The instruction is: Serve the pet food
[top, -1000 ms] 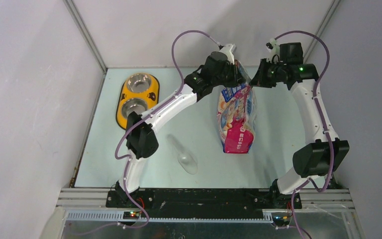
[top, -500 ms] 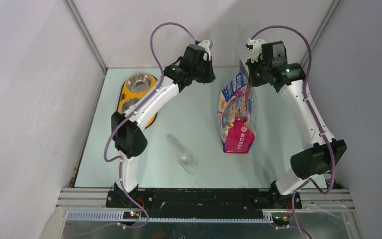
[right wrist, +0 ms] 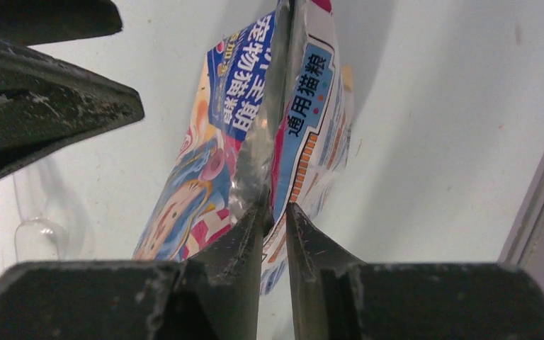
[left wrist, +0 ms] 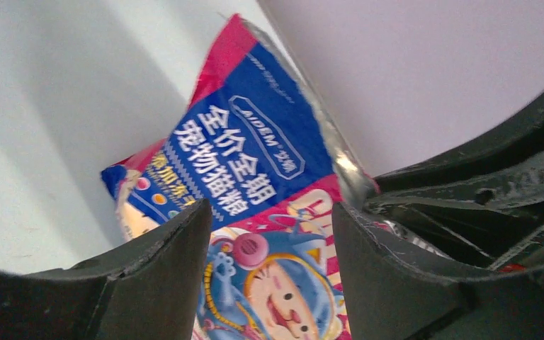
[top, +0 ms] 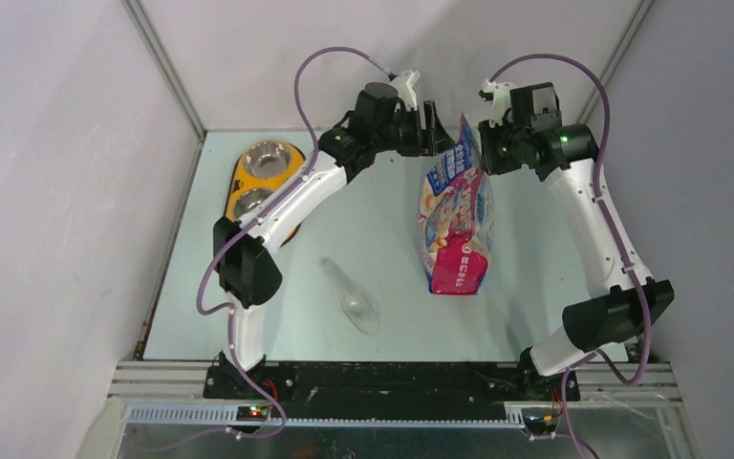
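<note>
No pet food shows; it is hidden inside the pink-blue cartoon-cat bag (top: 454, 229), which stands at the table's middle right with its torn top up. My left gripper (top: 437, 129) hangs open just left of the bag's top, and the left wrist view shows the bag (left wrist: 248, 149) beyond its spread fingers, untouched, with the gripper (left wrist: 273, 212) empty. My right gripper (top: 483, 143) is at the top's right side. In the right wrist view its jaws (right wrist: 276, 209) stand narrowly apart, with the edge of the bag (right wrist: 219, 142) lying in the gap at the tips.
A yellow feeder (top: 233, 186) with two steel bowls sits at the back left, partly under my left arm. A clear plastic scoop (top: 356, 301) lies on the table in front of the bag, and shows faintly as the scoop (right wrist: 32, 227) in the right wrist view. Walls close in on the back and sides.
Both grippers were shut on the bag's top. The left let go, swung left, then came back open beside the top. The right rose a little and parted its jaws slightly.
</note>
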